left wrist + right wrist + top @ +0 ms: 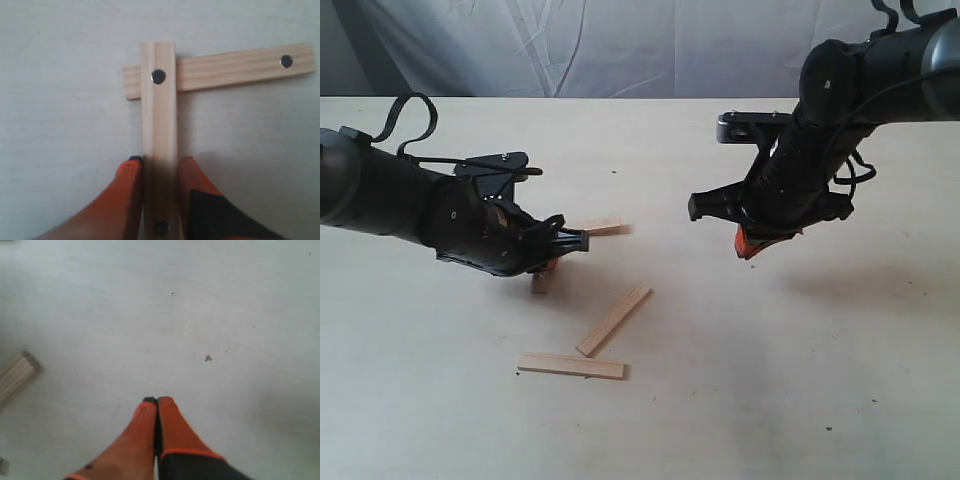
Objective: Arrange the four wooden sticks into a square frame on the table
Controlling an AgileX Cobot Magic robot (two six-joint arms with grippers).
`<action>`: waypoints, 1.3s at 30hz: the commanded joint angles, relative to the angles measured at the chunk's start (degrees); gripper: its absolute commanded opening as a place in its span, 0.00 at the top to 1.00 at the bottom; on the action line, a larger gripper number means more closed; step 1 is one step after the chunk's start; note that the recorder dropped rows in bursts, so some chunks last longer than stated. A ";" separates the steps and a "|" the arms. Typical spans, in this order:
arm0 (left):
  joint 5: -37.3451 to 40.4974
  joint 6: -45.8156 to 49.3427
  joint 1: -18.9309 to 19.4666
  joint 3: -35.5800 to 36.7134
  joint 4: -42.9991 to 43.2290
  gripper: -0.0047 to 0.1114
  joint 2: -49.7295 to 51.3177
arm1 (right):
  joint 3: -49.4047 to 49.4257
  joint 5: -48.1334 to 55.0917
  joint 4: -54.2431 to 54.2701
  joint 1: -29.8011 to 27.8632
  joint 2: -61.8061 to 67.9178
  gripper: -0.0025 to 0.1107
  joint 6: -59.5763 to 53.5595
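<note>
Four wooden sticks and two arms are in sight, counted with the table's [880, 400] middle as the dial centre and 6 o'clock toward the exterior camera.

Closest, at about 7 o'clock, the nearest stick [570, 365] lies flat, running from 9 to 3. Just beyond it the slanted stick [615, 319] points toward 1 o'clock. Its near end is right beside the nearest stick, and contact between them cannot be judged.

Farther back, toward 9 o'clock, the left arm reaches in low and nearly level from the 9 o'clock edge. The left gripper [552, 262] pinches the held stick [159, 145] by its long edges between two orange fingers [127, 192]. In the exterior view only a short piece of that stick shows under the gripper. The held stick's outer end crosses over the far stick [225, 70] at a right angle, close to that stick's end. Both are pale, straight-grained strips with small dark round dots near their ends.

At about 2 o'clock the right arm comes down steeply from the 3 o'clock side. The right gripper [748, 245] hangs above bare table, its orange fingers [145, 432] pressed together on nothing.
</note>
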 commanded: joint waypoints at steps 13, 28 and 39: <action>8.68 -0.01 2.36 -0.13 5.99 0.53 -8.37 | 0.05 -0.20 10.52 4.50 -0.68 0.62 -0.06; 23.39 -0.01 15.24 4.11 11.31 0.68 -20.81 | -0.18 -12.46 9.87 20.06 2.82 0.62 22.68; 24.55 0.95 15.24 4.86 9.43 0.68 -25.54 | -6.79 -8.64 1.40 23.88 7.35 0.62 37.33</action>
